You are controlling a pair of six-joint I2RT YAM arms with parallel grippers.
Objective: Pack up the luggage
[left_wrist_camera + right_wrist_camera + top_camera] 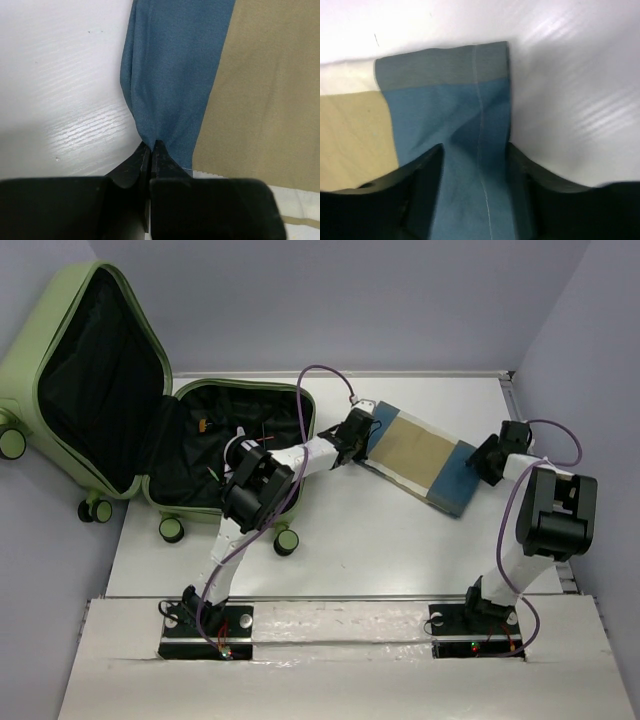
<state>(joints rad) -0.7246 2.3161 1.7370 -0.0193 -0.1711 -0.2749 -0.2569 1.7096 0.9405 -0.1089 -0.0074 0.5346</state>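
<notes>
SIDE BY SIDE: The left arm (310, 453) and right arm (505, 570) share one build, with slim white links broken by bulky black joint housings (258, 488). Each is bolted to a flat black base plate (205, 632). A purple cable (325, 367) trails in loose loops along each arm, and thin red wires (511, 636) curl at the plates. The left gripper (366, 434) and right gripper (483, 462) are black throughout. Seen close from the wrist cameras, their matte black fingers (132, 167) have broad, squared bodies that taper to narrow tips, with smooth, unmarked surfaces.
</notes>
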